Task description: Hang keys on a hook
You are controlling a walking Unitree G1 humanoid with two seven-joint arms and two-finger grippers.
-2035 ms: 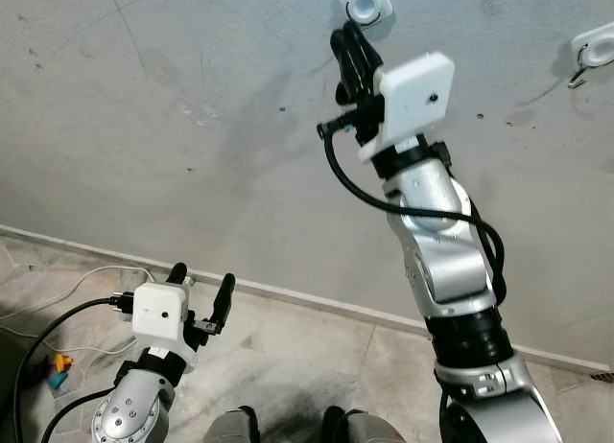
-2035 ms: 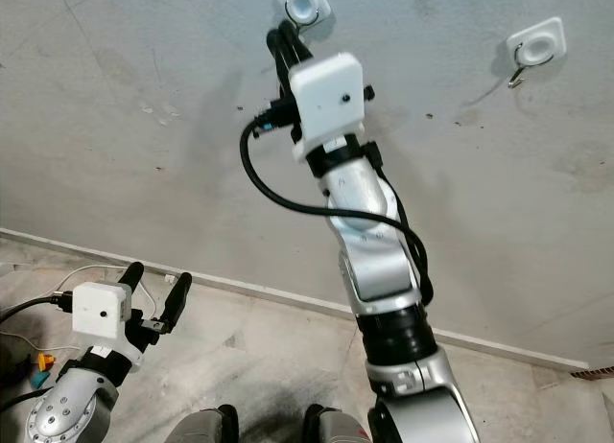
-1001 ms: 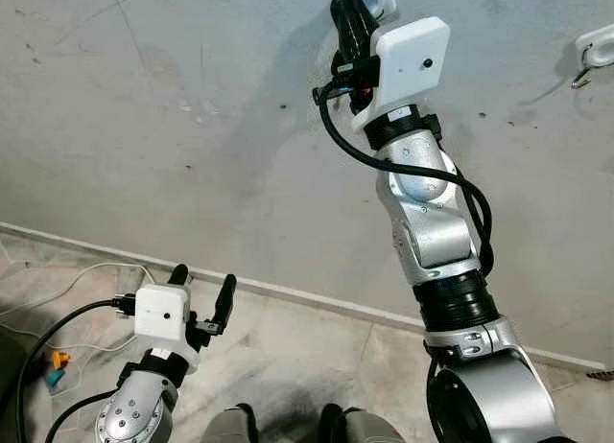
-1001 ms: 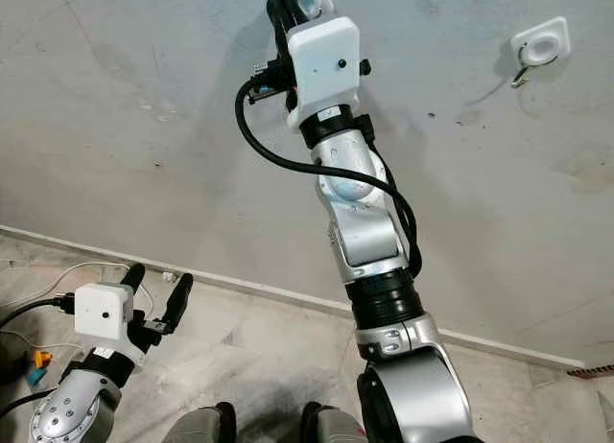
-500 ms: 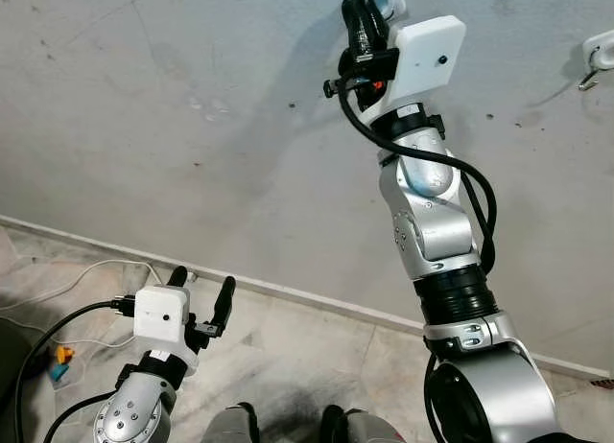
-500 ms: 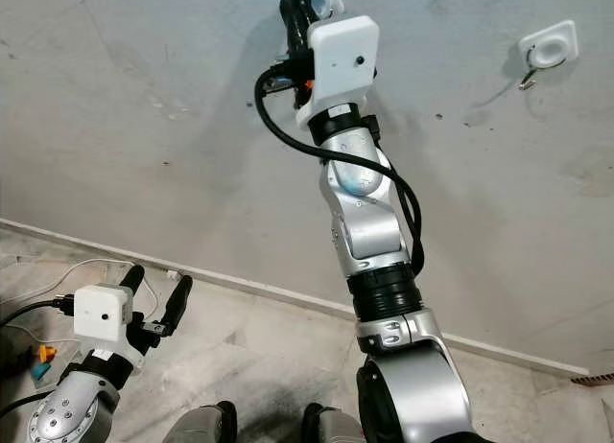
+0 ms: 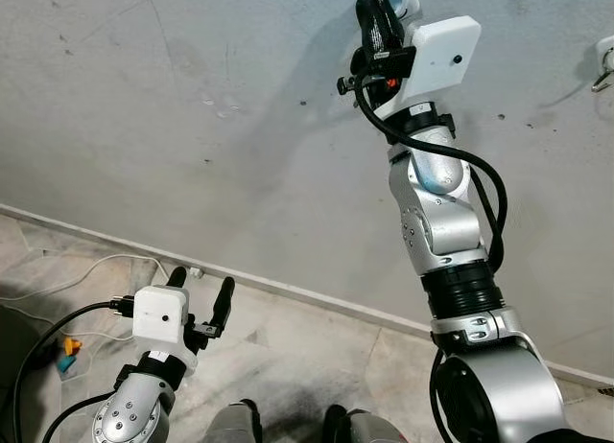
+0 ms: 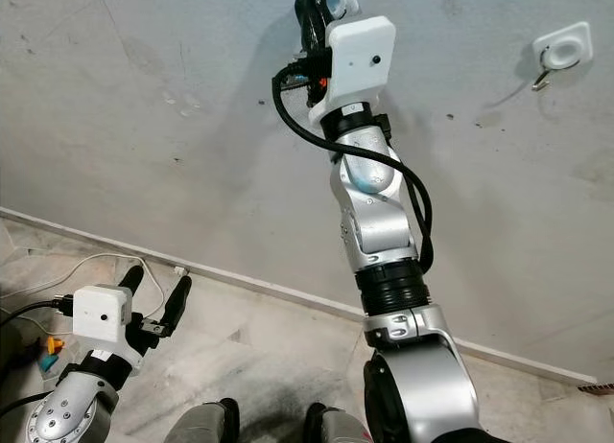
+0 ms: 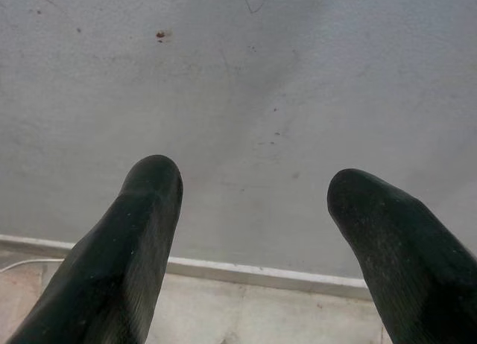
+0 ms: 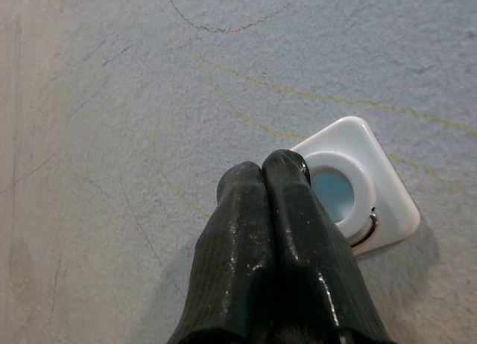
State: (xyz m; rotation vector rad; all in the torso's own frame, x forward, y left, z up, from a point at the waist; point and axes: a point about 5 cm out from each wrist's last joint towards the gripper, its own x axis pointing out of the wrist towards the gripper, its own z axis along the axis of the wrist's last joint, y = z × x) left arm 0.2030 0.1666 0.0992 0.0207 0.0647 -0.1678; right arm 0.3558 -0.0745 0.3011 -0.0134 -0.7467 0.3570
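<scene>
Right tool [image 10: 277, 173] pressed together at hook [image 10: 356, 197]; keys unseen. Keys likely light, slippery: grip the ring. Left tool [image 9: 253, 202] apart.

My right gripper [image 8: 315, 7] is raised against the wall [image 7: 192, 127], its tips touching the hook plate [image 10: 356, 188] high up. A second hook [image 8: 559, 50] sits further right on that wall. My left gripper [image 7: 200, 288] hangs low on the left, above the floor [image 7: 288, 338], with cables [image 7: 67, 270] left of it.
</scene>
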